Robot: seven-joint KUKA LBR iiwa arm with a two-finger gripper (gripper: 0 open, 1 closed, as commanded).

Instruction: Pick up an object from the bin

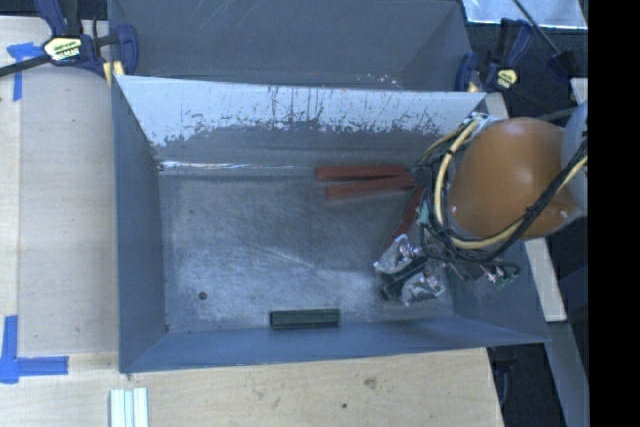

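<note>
My gripper is low in the bin's right front corner, its metal fingers close to the floor beneath the arm's orange dome. A reddish-brown flat bar lies along the back of the floor, its right end running under the arm. A small dark green block rests at the front edge of the floor, left of the gripper and apart from it. A dark block shows between the fingers.
The arm with its orange dome and cables covers the right side of the bin. The sloped grey walls rise close around the gripper on the right and front.
</note>
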